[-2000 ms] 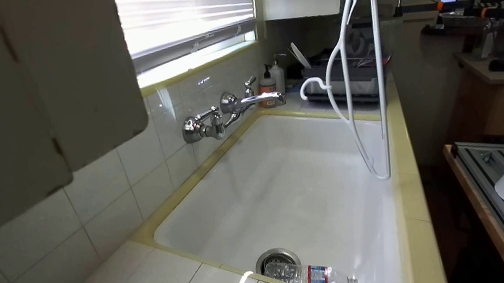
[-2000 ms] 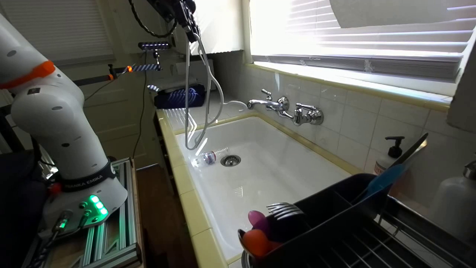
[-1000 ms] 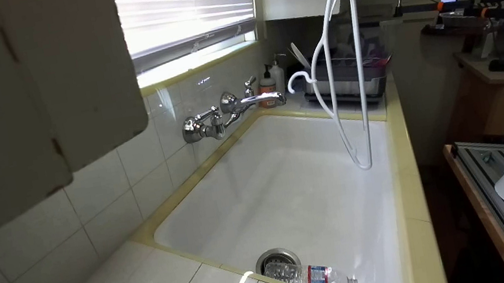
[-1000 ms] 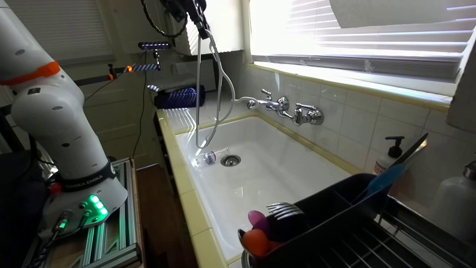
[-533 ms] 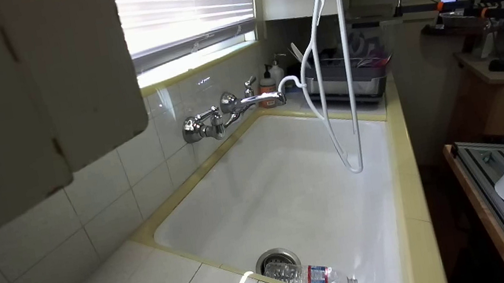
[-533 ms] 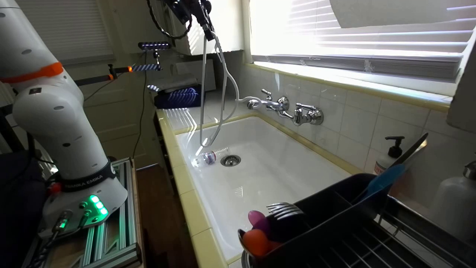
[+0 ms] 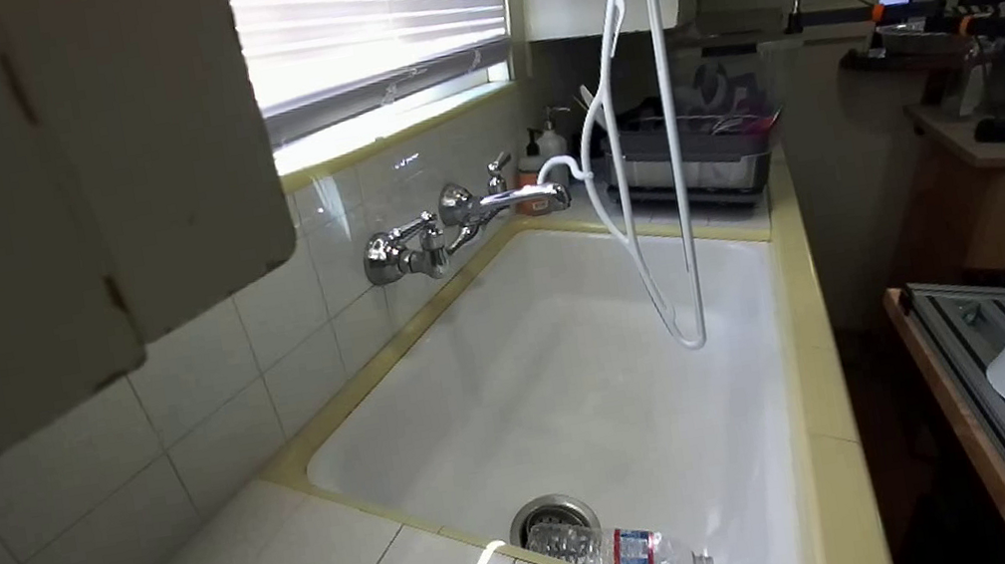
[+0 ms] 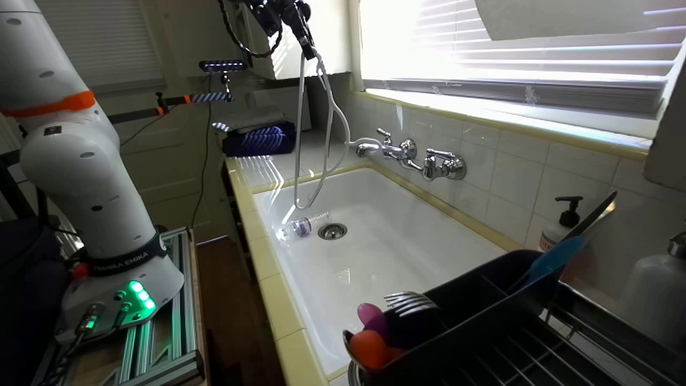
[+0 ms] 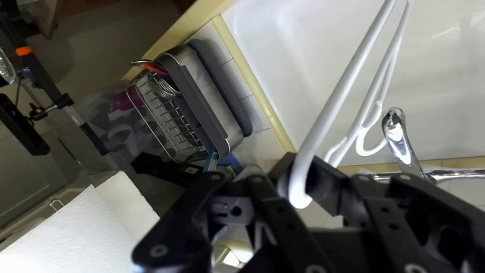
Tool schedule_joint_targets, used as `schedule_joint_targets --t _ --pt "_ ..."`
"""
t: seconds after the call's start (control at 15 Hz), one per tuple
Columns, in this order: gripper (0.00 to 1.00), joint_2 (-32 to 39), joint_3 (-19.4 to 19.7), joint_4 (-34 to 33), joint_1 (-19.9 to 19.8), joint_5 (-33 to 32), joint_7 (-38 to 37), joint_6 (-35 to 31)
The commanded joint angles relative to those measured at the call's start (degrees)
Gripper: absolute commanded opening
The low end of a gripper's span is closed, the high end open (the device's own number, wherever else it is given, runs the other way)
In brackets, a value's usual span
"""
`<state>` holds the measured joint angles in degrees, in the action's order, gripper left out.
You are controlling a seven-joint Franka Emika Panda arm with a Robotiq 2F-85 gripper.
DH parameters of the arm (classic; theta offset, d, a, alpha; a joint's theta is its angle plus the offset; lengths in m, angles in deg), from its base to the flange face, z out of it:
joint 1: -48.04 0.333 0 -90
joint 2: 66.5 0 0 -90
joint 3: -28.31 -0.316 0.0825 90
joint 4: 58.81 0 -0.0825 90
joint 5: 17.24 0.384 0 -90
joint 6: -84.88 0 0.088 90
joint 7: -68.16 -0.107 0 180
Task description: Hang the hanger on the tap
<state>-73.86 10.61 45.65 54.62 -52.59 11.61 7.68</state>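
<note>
Hanger (image 9: pixel 340 91) moved closer, hook (image 9: pixel 366 152) beside tap (image 9: pixel 402 146), end in fingers (image 9: pixel 327 184)

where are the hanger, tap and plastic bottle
Hanger (image 9: pixel 344 84), in the wrist view: its straight bar.
Tap (image 7: pixel 510 199), in an exterior view: its spout.
Plastic bottle (image 7: pixel 635 557), in an exterior view: its label.

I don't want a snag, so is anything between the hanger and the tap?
Nothing visible stands between the hanger and the tap: the hook visually overlaps the spout in both exterior views, contact unclear.
</note>
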Motion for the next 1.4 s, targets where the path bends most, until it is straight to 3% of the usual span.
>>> schedule_joint_targets --t 0.0,1.33 --pt "0.02 2.12 0.81 -2.59 1.75 -1.03 -1.21 1.54" --pt "0.02 9.05 2.31 -10.65 4.57 -0.14 -3.80 1.65"
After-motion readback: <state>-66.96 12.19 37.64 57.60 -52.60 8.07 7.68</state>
